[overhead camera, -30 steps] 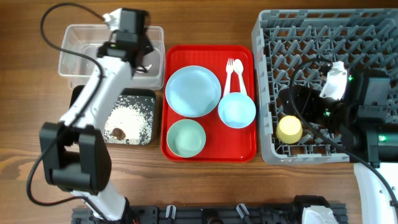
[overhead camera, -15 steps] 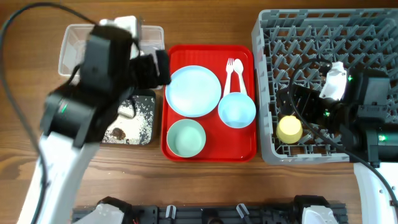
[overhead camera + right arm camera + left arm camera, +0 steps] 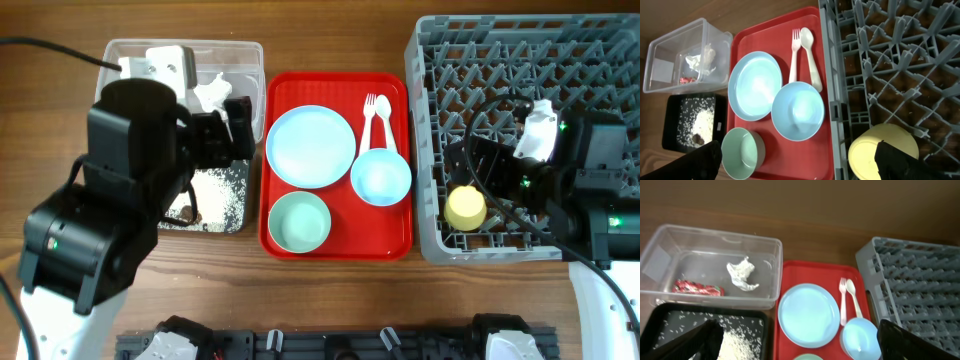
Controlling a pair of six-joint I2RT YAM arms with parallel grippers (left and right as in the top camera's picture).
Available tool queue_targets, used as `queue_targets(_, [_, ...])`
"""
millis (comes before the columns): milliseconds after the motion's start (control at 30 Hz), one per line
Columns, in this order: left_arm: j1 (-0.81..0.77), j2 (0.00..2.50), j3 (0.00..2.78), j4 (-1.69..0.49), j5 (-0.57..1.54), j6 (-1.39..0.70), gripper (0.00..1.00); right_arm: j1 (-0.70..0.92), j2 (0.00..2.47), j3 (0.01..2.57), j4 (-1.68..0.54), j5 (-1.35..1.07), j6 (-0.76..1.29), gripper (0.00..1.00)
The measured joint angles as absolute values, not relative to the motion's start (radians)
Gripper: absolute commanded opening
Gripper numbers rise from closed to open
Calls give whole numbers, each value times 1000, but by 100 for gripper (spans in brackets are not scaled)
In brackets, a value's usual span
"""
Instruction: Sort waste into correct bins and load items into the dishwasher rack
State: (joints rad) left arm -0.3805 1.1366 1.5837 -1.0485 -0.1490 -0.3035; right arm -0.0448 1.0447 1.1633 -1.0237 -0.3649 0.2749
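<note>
The clear tub (image 3: 670,240) holds a red wrapper (image 3: 696,287) and a crumpled white tissue (image 3: 742,274). In front of it, the black tray (image 3: 238,160) carries rice (image 3: 212,190) and a brown lump (image 3: 190,212). My left gripper (image 3: 800,345) hangs open and empty above the tub, the black tray and the red tray's left edge. On the red tray (image 3: 335,240) sit a blue plate (image 3: 310,146), a blue bowl (image 3: 380,177), a green bowl (image 3: 299,221), and a white spoon and fork (image 3: 375,115). The yellow cup (image 3: 465,207) rests in the grey rack (image 3: 520,60). My right gripper (image 3: 800,162) is open above it, and the cup is free.
The rack fills the right side of the table, its pegs upright. The left arm's body covers part of the clear tub and black tray in the overhead view. Bare wooden table (image 3: 330,290) shows in front of the trays.
My left gripper opened and drew back from over the clear tub, and the tissue now lies inside it. My right arm stays over the rack.
</note>
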Motion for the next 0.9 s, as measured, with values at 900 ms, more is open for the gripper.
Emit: queue_targets(900, [-162,14,10,-56,-106,-285,100,-45,1045,1163,-1024,-362,275,100])
